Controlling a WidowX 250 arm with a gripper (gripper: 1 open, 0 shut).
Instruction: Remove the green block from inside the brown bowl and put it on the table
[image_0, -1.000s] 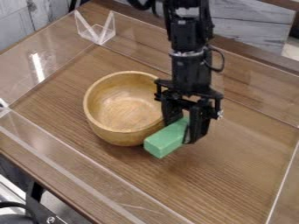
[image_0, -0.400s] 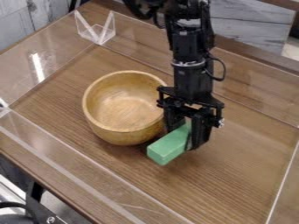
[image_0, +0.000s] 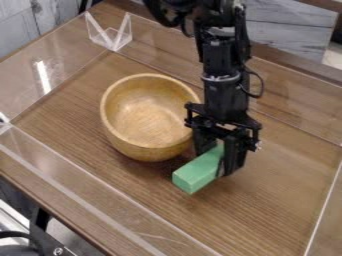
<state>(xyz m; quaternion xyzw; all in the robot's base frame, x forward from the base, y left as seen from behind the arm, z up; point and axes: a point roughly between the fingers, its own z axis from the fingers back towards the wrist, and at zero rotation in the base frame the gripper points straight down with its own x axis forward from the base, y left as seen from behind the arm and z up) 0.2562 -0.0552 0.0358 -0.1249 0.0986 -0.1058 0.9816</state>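
The green block (image_0: 197, 173) is a small bright green brick, outside the bowl, low over the table (image_0: 94, 170) just right of the bowl's front rim. My gripper (image_0: 223, 160) comes straight down from above and is shut on the block's upper end. Whether the block's lower end touches the wood I cannot tell. The brown bowl (image_0: 150, 117) is a round light wooden bowl left of the gripper. It holds nothing and appears tilted, its near rim pushed up against the fingers.
Low clear plastic walls (image_0: 80, 215) edge the table along the front and left. A clear plastic stand (image_0: 110, 32) sits at the back left. Bare wood lies to the right of the gripper and in front of the bowl.
The gripper has carried the green block slightly right and toward the front, lower over the table. The bowl has shifted a little to the right and looks more tipped.
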